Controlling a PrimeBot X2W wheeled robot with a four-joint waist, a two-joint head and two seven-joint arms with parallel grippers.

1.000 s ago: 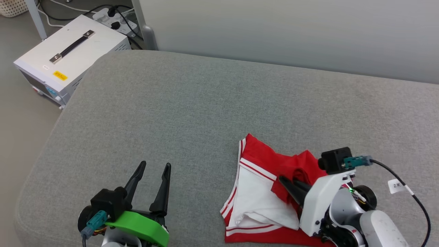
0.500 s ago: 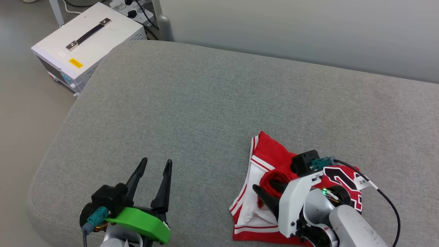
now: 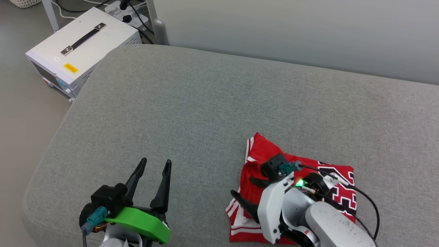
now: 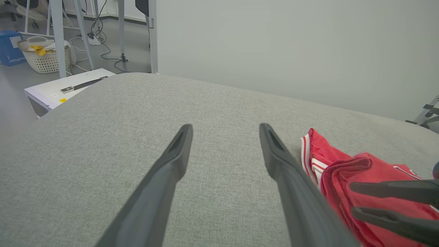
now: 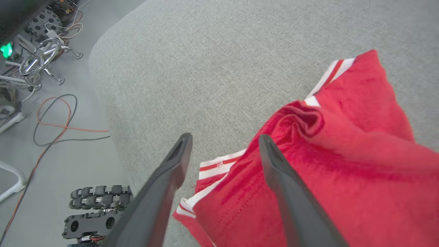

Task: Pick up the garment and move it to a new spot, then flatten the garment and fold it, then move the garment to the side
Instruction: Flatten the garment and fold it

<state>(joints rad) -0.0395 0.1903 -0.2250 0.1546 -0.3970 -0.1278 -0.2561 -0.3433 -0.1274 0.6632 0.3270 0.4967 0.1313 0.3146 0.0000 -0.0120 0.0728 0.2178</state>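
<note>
The garment (image 3: 265, 153), a red jersey with red-and-white striped trim, lies folded on the grey cushion (image 3: 205, 113) at the lower right, black numerals (image 3: 343, 195) facing up. My right gripper (image 3: 244, 188) hangs open over its left edge and holds nothing. In the right wrist view the right gripper (image 5: 224, 137) spreads its fingers above the garment (image 5: 343, 144) near the striped hem. My left gripper (image 3: 155, 162) stands open at the lower left, well apart from the cloth. The left wrist view has the left gripper (image 4: 225, 126) over bare cushion, with the garment (image 4: 343, 164) and the right gripper (image 4: 352, 199) at the right.
A white equipment box (image 3: 82, 44) with a black handle stands on the floor beyond the cushion's rounded left corner, with a power strip (image 3: 127, 8) and cables behind it. A pale wall runs along the cushion's far edge. A laundry basket (image 4: 43, 56) sits farther off. Loose cables (image 5: 58, 127) lie on the floor.
My right gripper has opened and let go of the red fold. The fold now lies over the white part, numerals up. The arm has moved left and lower. The head camera shifted slightly.
</note>
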